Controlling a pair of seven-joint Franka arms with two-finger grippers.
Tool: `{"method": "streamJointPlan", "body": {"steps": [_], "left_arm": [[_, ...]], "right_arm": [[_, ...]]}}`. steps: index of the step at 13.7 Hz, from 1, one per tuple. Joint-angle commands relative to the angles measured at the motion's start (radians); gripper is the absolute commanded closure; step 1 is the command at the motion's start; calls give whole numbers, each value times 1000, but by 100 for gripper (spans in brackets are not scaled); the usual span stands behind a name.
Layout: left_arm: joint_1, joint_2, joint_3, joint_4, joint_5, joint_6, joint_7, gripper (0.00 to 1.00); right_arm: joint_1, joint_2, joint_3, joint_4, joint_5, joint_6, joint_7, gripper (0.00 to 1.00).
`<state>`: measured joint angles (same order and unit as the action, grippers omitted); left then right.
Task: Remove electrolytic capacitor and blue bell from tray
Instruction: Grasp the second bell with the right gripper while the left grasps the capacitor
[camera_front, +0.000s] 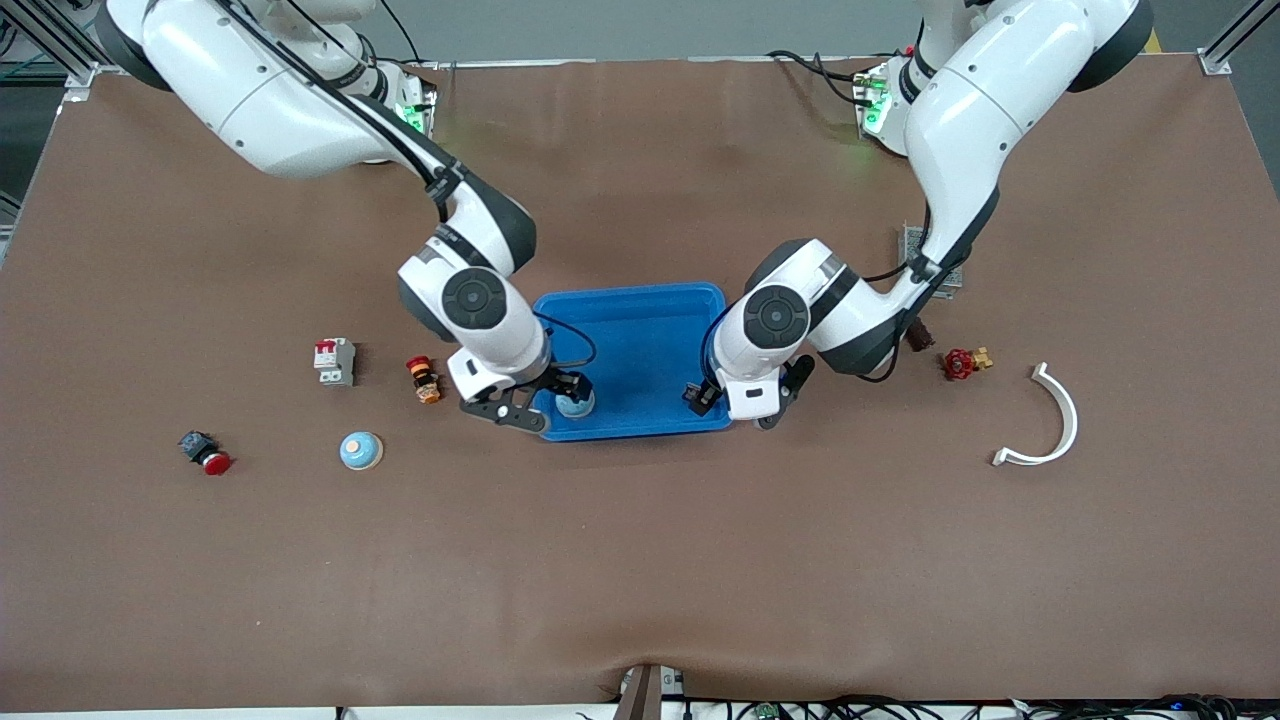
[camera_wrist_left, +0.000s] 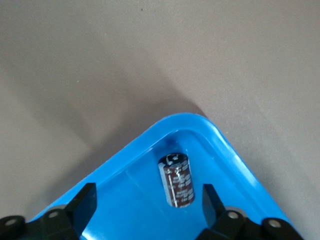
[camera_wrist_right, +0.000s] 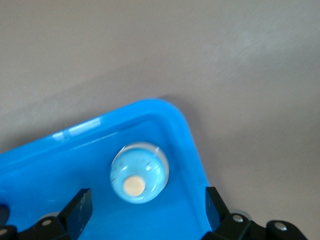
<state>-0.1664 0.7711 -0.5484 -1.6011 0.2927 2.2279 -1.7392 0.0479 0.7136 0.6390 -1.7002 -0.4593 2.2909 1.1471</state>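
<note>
A blue tray lies mid-table. A light-blue bell with a cream button sits in the tray's corner nearest the front camera at the right arm's end. It also shows in the right wrist view. My right gripper hovers over it, open and empty. A dark brown capacitor lies in the tray's corner at the left arm's end. My left gripper is over it, open and empty. The hand hides the capacitor in the front view.
Toward the right arm's end lie a second blue bell, a red-and-white breaker, an orange-and-red button and a red push button. Toward the left arm's end lie a red valve and a white curved piece.
</note>
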Motion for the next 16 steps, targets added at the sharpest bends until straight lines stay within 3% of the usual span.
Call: {"method": "streamJointPlan", "body": {"steps": [1,4,7,9,14,16], "left_arm": [[-64,43,50,62,-3,9,-46,19],[-71,56,54,62,-4,44,-59,23],[-81,76,56,62,-1,75,-82,35],[-87,82,56,61,-1,78,-82,36],[-85,80,56,61,2,78,-77,73],[-85,80,56,61,2,78,-77,83]], "right_arm": [[58,1,-47,-4,-29,31,46,0],[114,7,-108,-4,-29,64,46,0],[147,32,-156,-1,-29,102,46,0],[164,38,-182,1,-29,113,45,0],[176,61,-186,8,-27,130,45,0],[176,61,-186,30,-16,122,45,0]]}}
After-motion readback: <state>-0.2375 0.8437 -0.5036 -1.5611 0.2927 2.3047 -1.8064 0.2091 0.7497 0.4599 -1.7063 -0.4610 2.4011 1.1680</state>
